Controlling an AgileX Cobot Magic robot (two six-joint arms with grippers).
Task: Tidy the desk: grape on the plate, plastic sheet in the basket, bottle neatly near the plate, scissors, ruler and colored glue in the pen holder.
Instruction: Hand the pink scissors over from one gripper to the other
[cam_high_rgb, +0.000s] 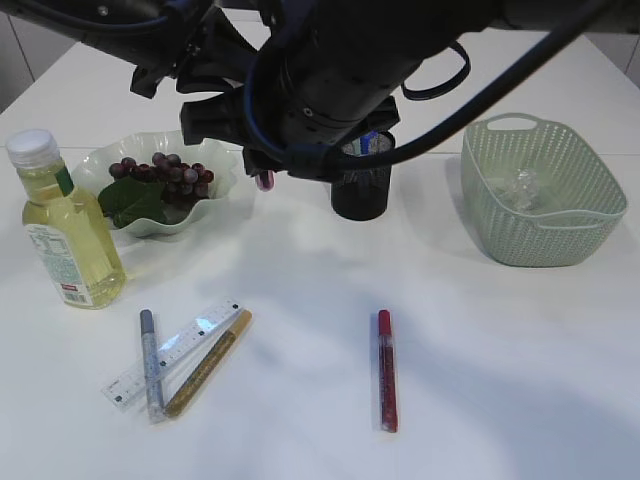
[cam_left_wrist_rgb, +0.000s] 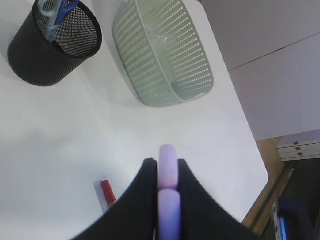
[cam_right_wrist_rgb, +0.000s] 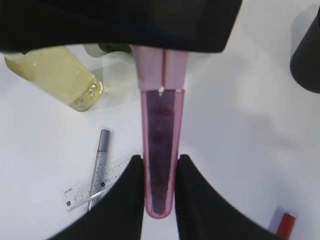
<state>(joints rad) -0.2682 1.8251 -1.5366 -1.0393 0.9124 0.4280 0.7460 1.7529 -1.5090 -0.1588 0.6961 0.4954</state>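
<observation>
Left gripper (cam_left_wrist_rgb: 168, 200): jaws pinched on the pale pink cap end of a purple glue pen (cam_right_wrist_rgb: 160, 155) — the cap rises between the two black fingers in the left wrist view.
Right gripper (cam_right_wrist_rgb: 160, 172): jaws narrow, clamped on the darker body of the same purple glue pen, so both claws hold it at once, above the table (cam_high_rgb: 480, 350).
Pen holder (cam_high_rgb: 361, 185): black mesh cup at the middle back, partly hidden by the arms; blue-handled scissors (cam_left_wrist_rgb: 52, 17) stand inside it.
Basket (cam_high_rgb: 540, 190): pale green, back right, with a crumpled clear plastic sheet (cam_high_rgb: 522, 188) inside.
Plate (cam_high_rgb: 155, 185): wavy light green dish, back left, with the grape bunch (cam_high_rgb: 165, 175) and its leaves on it.
Bottle (cam_high_rgb: 65, 225): upright, yellow liquid, white cap — just left of the plate and in front of it.
Ruler (cam_high_rgb: 172, 355): clear, flat on the table at front left, lying aslant.
Silver glue pen (cam_high_rgb: 150, 362): lies across the ruler.
Gold glue pen (cam_high_rgb: 208, 363): lies along the ruler's right edge, touching it.
Red glue pen (cam_high_rgb: 386, 370): lies alone at front centre, well apart from the others.
</observation>
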